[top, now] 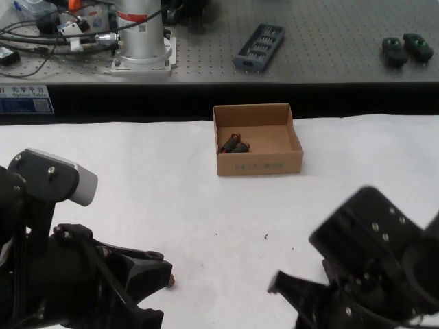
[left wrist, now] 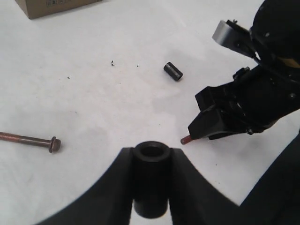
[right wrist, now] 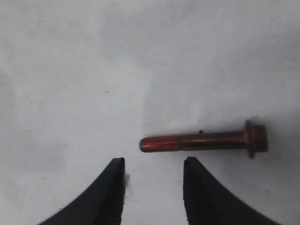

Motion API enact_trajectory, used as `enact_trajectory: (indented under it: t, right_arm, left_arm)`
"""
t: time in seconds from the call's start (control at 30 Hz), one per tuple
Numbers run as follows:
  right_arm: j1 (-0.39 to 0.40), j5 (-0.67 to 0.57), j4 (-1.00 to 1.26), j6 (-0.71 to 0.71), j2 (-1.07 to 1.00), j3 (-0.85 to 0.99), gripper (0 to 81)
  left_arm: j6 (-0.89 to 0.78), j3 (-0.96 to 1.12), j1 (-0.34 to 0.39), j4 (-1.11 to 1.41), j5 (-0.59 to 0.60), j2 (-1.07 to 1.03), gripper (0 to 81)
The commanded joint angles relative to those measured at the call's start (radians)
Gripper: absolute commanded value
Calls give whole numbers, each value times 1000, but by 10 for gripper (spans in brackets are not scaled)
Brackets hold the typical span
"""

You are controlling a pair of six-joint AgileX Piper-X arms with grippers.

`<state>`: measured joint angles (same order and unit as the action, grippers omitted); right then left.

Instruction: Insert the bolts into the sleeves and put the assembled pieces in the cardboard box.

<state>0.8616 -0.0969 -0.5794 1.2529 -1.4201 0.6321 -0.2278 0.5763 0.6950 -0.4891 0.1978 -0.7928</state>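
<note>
My left gripper (left wrist: 150, 187) is shut on a black sleeve (left wrist: 150, 180), held upright with its bore showing. In the high view the left gripper (top: 163, 295) is low at the front left. My right gripper (right wrist: 153, 183) is open just above the white cloth. A copper-coloured bolt (right wrist: 204, 140) lies flat just beyond its fingertips, not between them. The left wrist view shows the right gripper (left wrist: 211, 129) over that bolt's tip (left wrist: 186, 139). A second bolt (left wrist: 29, 139) and a loose sleeve (left wrist: 173, 71) lie on the cloth. The cardboard box (top: 259, 163) holds two assembled pieces (top: 234, 144).
White cloth (top: 164, 178) covers the bench. Behind it is a perforated metal table with a silver arm base (top: 140, 34), cables, a blue-grey tool rack (top: 259, 46) and two dark round parts (top: 407, 48). The box's corner (left wrist: 51, 6) shows in the left wrist view.
</note>
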Motion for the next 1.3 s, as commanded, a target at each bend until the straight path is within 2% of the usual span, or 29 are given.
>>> enact_trajectory:
  t: [0.0, 0.27, 0.67, 1.13, 1.27]
  right_arm:
    - [-4, -10, 30, 25, 0, -12, 313]
    - [-4, 30, 46, 89, 0, -23, 313]
    - [-92, 26, 71, 124, 0, -60, 313]
    - [-189, 55, 122, 76, 0, -59, 313]
    - [-195, 50, 122, 73, 0, -59, 313]
  left_arm:
    - [7, 6, -3, 12, -14, 10, 113]
    - [10, 6, -3, 12, -14, 10, 113]
    - [2, 6, -3, -60, -8, 10, 113]
    - [2, 6, -3, -59, 2, 10, 113]
    - [2, 6, -3, -59, 2, 10, 113]
